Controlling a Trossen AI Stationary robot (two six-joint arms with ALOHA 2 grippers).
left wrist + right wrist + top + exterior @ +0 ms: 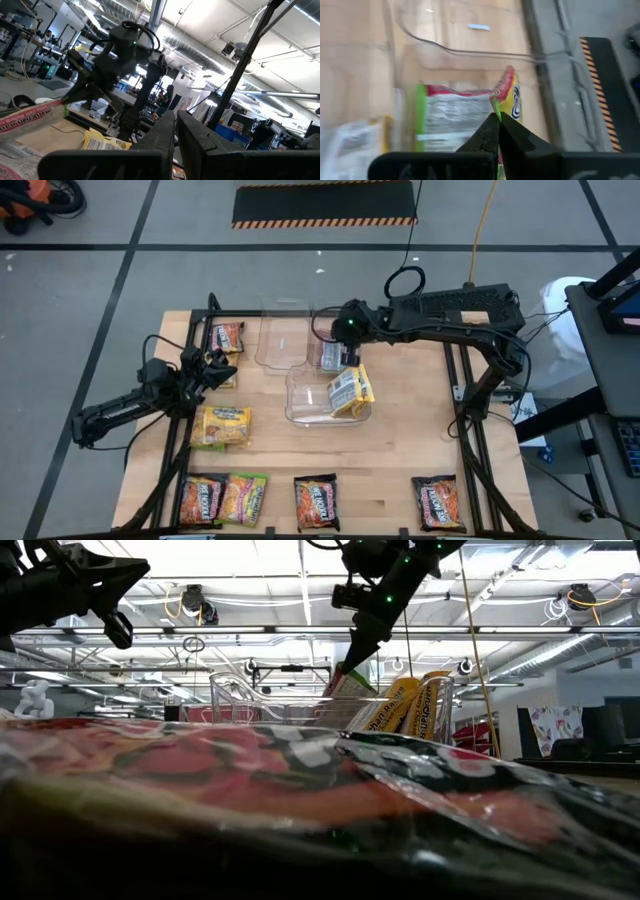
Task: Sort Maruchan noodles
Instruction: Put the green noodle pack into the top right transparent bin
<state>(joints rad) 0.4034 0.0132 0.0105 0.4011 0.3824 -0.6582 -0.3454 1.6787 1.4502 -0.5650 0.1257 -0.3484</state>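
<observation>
Your right claw [340, 352] is reaching over the middle of the wooden tabletop [400, 440], its fingers [492, 132] clamped together on the edge of a lime-green Maruchan packet [455, 117]. In the right wrist view that packet is hanging silvery side toward the camera, above the clear plastic bins. From above, the held packet is sitting over the far right bin.

Two yellow packets [352, 390] are leaning upright inside the near bin, against its right wall; the low view is showing them side by side through the clear plastic, just beside your claw's load.

Your left claw [205, 368] is hovering over the left side of the tabletop, raised above the surface in the low view. Its fingers [167, 132] are lying nearly together with nothing between them.

The rest of the noodles are spread out on the tabletop:
- an orange-red packet [228, 337] is lying at the far left, beside the left claw;
- a yellow packet [222, 426] is lying left of centre;
- along the near edge, an orange-red packet [201, 499] and a lime-green packet [244, 498] are sitting just beside each other at the left;
- a dark packet [316, 502] is resting at the near middle;
- another dark packet [437, 501] is resting at the near right, well apart from the others.
</observation>
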